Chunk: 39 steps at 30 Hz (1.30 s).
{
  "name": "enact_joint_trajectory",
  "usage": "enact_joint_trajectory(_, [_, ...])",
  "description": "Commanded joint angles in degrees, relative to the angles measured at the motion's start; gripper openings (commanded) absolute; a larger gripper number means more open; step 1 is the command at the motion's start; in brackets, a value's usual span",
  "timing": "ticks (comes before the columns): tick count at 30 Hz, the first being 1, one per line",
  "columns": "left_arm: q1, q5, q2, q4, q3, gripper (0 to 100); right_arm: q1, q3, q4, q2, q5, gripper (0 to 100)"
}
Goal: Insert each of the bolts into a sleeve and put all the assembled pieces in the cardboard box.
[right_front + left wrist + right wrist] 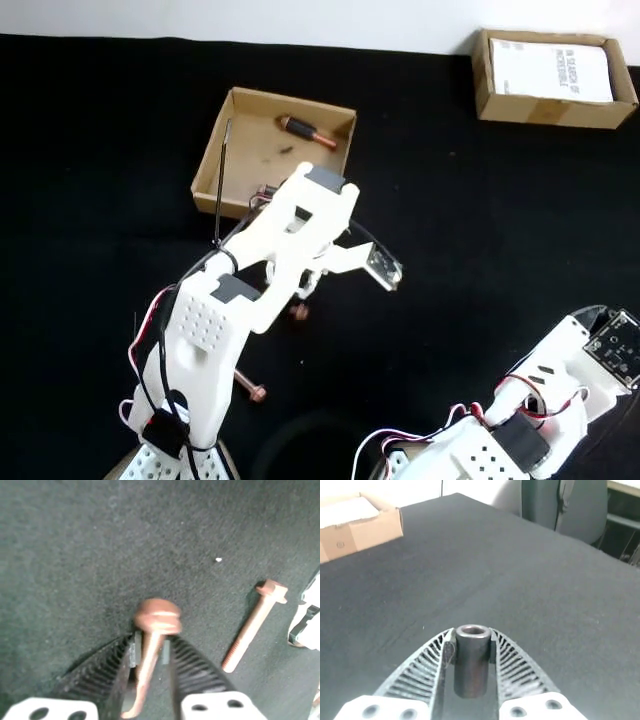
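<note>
Down at the table top, the left gripper (149, 650) is closing on one bolt (156, 616), the right gripper (471, 641) pinching one sleeve (471, 667), a second bolt (252, 630) lying loose.

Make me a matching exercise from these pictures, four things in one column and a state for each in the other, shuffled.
Column one
1. left gripper
2. right gripper
3. cardboard box
4. table

Column two
A. has an assembled piece inside
B. closing on a bolt
C. a loose bolt lies on it
D. shut on a sleeve

Pairs: 1-B, 2-D, 3-A, 4-C
</note>
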Motion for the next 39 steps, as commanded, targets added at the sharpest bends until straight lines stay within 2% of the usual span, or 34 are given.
enact_joint_trajectory(1, [0.0, -9.7, -0.1, -0.2, -0.7, 1, -0.7, -0.8, -1.7, -0.8, 0.6, 0.7])
enact_joint_trajectory(5, [0.0, -7.6, -0.1, -0.1, -0.7, 1, -0.7, -2.0, -1.5, -0.7, 0.5, 0.7])
enact_joint_trajectory(9, [0.8, 2.2, -0.8, 0.0, -1.5, 1, -1.0, -2.4, 1.1, -0.7, -0.3, 0.7])
enact_joint_trajectory(13, [2.2, 15.8, -4.4, 0.1, -6.3, 1, -4.4, -2.4, 7.9, -0.7, -8.3, 0.7])
enact_joint_trajectory(18, [4.1, 42.7, -11.2, 0.1, -14.5, 1, -16.0, -3.5, 12.6, -0.7, -15.4, 0.7])
enact_joint_trajectory(20, [4.6, 50.5, -14.4, 0.1, -18.2, 1, -21.7, -4.4, 14.4, -0.7, -17.8, 0.7])
enact_joint_trajectory(27, [4.5, 68.3, -27.6, 0.1, -22.1, 1, -40.5, -4.7, 14.8, -0.7, -19.0, 0.7])
enact_joint_trajectory(30, [4.4, 78.0, -33.3, 0.1, -22.1, 1, -47.7, -4.5, 14.7, -0.7, -15.6, 0.7])
enact_joint_trajectory(35, [4.6, 90.5, -42.0, 0.0, -22.1, 1, -54.3, -4.4, 10.2, -0.3, -15.6, 0.7])
enact_joint_trajectory(39, [3.9, 94.8, -50.9, 0.2, -21.7, 1, -57.1, -4.4, 5.8, -0.2, -15.3, 0.7])
